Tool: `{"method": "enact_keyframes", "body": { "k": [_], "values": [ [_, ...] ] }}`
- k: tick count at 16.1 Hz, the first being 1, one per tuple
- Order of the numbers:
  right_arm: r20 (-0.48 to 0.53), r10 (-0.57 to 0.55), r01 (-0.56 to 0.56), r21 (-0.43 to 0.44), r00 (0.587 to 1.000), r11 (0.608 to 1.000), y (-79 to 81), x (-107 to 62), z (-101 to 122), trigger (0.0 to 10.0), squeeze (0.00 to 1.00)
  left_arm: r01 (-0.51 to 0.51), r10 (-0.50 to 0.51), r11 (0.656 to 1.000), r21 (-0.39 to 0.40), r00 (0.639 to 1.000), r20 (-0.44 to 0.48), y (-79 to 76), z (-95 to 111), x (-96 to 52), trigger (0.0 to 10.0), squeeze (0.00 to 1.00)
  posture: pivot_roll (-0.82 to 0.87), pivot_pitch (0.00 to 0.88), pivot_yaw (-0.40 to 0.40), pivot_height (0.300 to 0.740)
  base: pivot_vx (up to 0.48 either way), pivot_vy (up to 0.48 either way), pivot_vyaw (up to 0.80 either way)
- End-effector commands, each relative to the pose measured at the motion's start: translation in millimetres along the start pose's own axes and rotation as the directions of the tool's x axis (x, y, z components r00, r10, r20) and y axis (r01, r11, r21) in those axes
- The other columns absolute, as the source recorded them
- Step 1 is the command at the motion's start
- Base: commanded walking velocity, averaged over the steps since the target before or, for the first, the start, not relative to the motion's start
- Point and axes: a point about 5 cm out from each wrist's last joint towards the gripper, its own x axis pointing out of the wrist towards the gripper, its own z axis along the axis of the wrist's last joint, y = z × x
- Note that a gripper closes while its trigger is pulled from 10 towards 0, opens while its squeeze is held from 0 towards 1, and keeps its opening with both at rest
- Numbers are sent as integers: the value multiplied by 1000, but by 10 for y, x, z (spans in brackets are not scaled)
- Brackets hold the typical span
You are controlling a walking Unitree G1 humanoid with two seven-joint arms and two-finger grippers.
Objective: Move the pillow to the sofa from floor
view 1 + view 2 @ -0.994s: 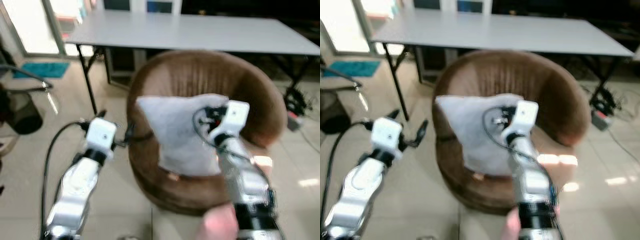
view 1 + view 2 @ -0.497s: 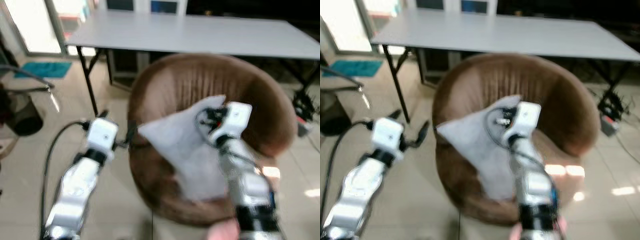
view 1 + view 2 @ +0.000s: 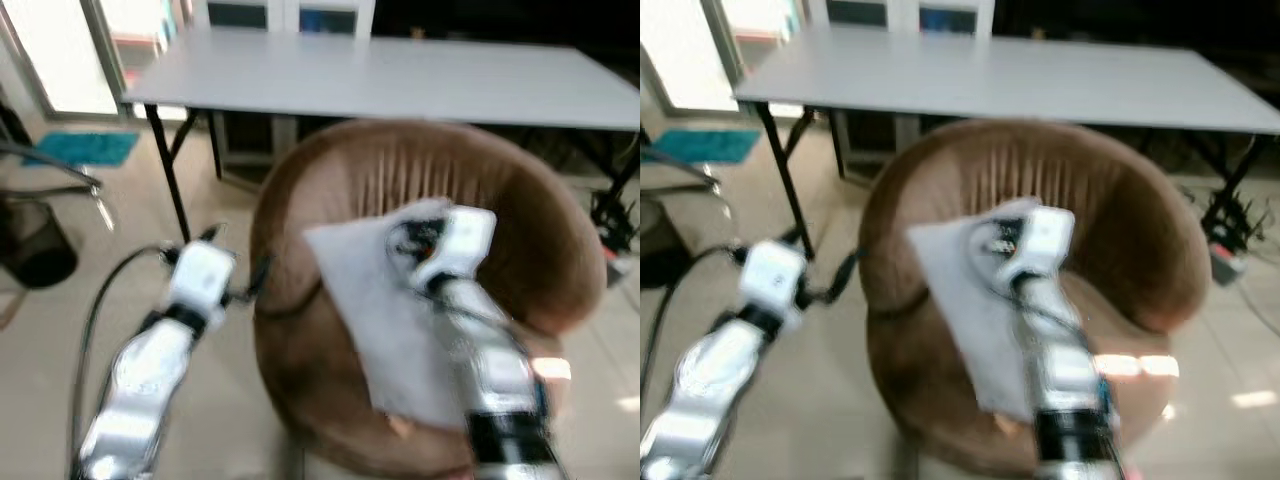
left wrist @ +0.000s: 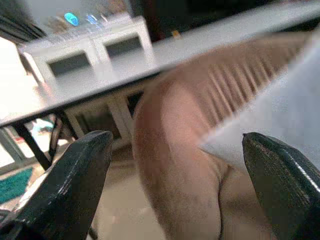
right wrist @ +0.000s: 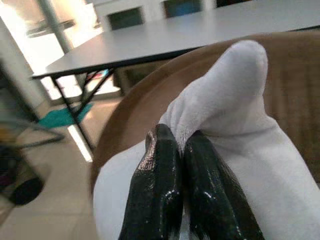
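Arms: two silver arms rise from the bottom edge of the eye views, one lower left, one lower right.
Left gripper (image 4: 170, 165): at the lower left of the eye views, just beside the outer left side of the chair; its two long black fingers (image 4: 70, 185) stand wide apart with nothing between them.
Right gripper (image 5: 177, 150): at mid-frame in the eye views, over the chair's seat; its black fingers are pressed together on a pinched fold near a corner of the pillow.
Pillow: soft white fabric pillow (image 3: 385, 320) hangs tilted from that pinch, one corner high at centre frame, the rest sloping down toward the lower middle, over the seat. Whether its lower edge touches the cushion I cannot tell, because the view is blurred.
Sofa: round brown tub-shaped upholstered sofa chair (image 3: 520, 220) with vertical ribs on its curved back fills the centre of the eye views, on pale floor tiles (image 3: 40, 340).
Cable: dark cable (image 3: 100, 300) loops along the left arm at lower left.
Table: long grey folding table with black legs (image 3: 400, 75) spans the upper part of the frame, behind the chair.
Left edge: dark round bin (image 3: 35, 245) stands at the left edge, with a teal mat (image 3: 85, 148) beyond it at upper left near bright light.
Far back: white cabinets with dark panels (image 3: 285, 15) sit along the top edge.
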Motion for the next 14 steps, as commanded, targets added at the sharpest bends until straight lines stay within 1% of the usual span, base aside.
{"method": "enact_keyframes", "body": {
  "k": [1, 4, 5, 7, 8, 10, 11, 12, 13, 14],
  "values": [
    [43, -23, 24, -27, 999, 999, -79, 0, 127, 10000, 0, 53, -53, 999, 6, 999, 11, -74, 36, 24, 10000, 0, 99, 2, -34, 740, 0, 0, 0],
    [-5, -4, 4, -53, 1000, 999, -62, 12, 42, 10000, 0, 90, -90, 996, -19, 995, 33, -30, 72, -25, 10000, 0, 104, 19, -36, 740, 0, 0, 0],
    [-21, 8, -9, -57, 1000, 998, -50, 35, -2, 10000, 0, 136, -135, 990, -26, 990, 29, -30, 76, -59, 10000, 0, 110, 25, -37, 740, 0, 0, 0],
    [-47, 34, -38, -71, 998, 997, -24, 90, -72, 10000, 0, 208, -207, 977, -42, 978, 20, -46, 75, -141, 10000, 0, 120, 37, -36, 740, 0, 0, 0],
    [-65, 60, -64, -72, 996, 995, 5, 159, -113, 10000, 0, 242, -242, 969, -43, 970, 12, -52, 78, -176, 10000, 0, 127, 45, -36, 740, 0, 0, 0],
    [-81, 90, -95, -54, 993, 994, 52, 231, -157, 10000, 0, 273, -273, 961, -42, 962, 3, -49, 86, -248, 10000, 0, 139, 58, -34, 740, 0, 0, 0],
    [-103, 119, -120, -5, 988, 993, 114, 359, -205, 10000, 0, 285, -286, 958, -36, 958, -8, -15, 105, -321, 10000, 0, 152, 76, -31, 740, 0, 0, 0],
    [-114, 119, -118, 16, 986, 993, 145, 436, -219, 10000, 0, 288, -288, 957, -32, 957, -15, 9, 113, -348, 10000, 0, 156, 81, -31, 740, 0, 0, 0],
    [-127, 105, -99, 50, 986, 994, 259, 624, -168, 10000, 0, 298, -299, 954, -26, 954, -29, 55, 142, -426, 10000, 0, 183, 106, -33, 740, 0, 0, 0],
    [-126, 102, -95, 60, 987, 994, 294, 670, -127, 10000, 0, 301, -302, 953, -25, 953, -31, 64, 152, -441, 10000, 0, 185, 108, -34, 740, 0, 0, 0]
  ]
}}
